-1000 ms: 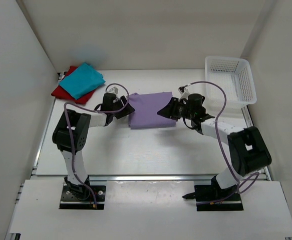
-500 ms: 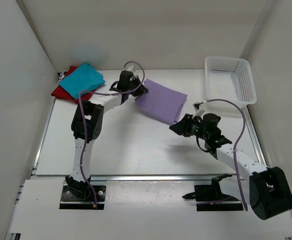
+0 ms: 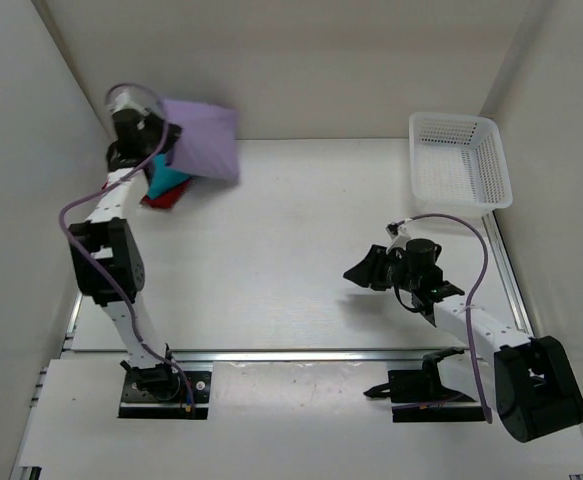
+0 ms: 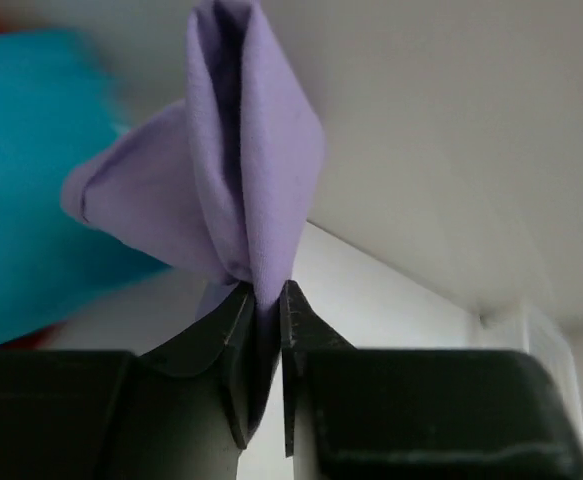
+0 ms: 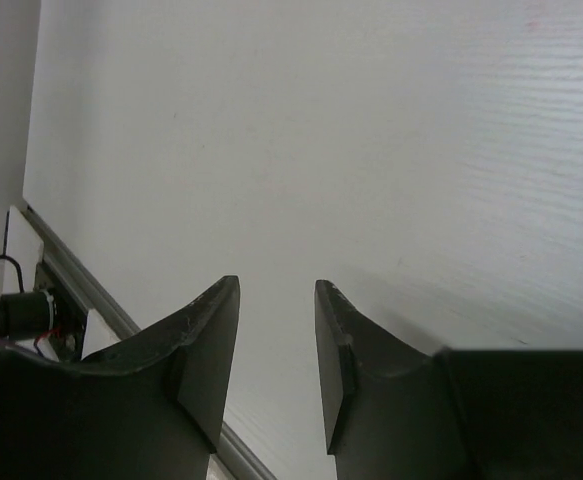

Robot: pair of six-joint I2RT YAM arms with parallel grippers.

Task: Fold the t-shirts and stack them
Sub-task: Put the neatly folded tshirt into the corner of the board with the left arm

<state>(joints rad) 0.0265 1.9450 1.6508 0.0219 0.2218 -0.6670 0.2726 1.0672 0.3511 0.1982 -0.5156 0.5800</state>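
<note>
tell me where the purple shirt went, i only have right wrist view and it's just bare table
Observer: The folded lilac shirt hangs from the left gripper, held up over the far-left corner.
Operator: is the grip solid
Observer: The left wrist view shows that gripper shut on a pinched fold of the cloth.
Operator: whats under it
Observer: The teal shirt lying on the red shirt, both partly hidden by the lilac one.
Operator: anything near my side
Observer: Only the white basket, at the far right, well apart from the right gripper.
</note>
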